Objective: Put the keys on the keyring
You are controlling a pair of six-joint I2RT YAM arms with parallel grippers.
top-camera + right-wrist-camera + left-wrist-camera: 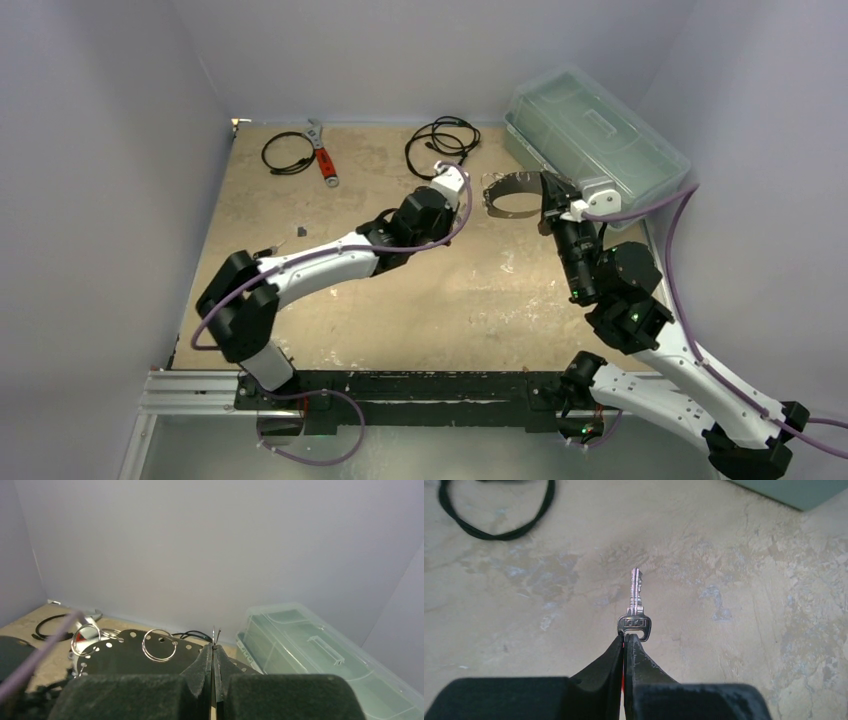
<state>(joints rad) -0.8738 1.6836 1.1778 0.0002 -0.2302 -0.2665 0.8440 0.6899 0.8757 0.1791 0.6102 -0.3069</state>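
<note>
Left gripper (625, 641): your fingers are pressed together, pinching the head of a silver key (636, 605). The blade points straight away from the fingertips, over the bare table (749, 605), and touches nothing. A red sliver shows in the seam between the fingers; you cannot tell what it is.

Right gripper (214, 647): also pressed tight, nipping the edge of the keyring (512, 180), with a thin bit of wire standing up between the tips. The keyring hangs off the table as a wide loop. From your right wrist it reads as a dark perforated band with small metal rings (159, 645) on it.

Landmark, clear plastic box (595, 140): the keyring sits just beside the box, on the side facing the table's middle. The key is one step farther from the box, near the loop but apart from it. Along the far edge, lie two black cables (442, 140) and a red-handled wrench (322, 152) between them.
</note>
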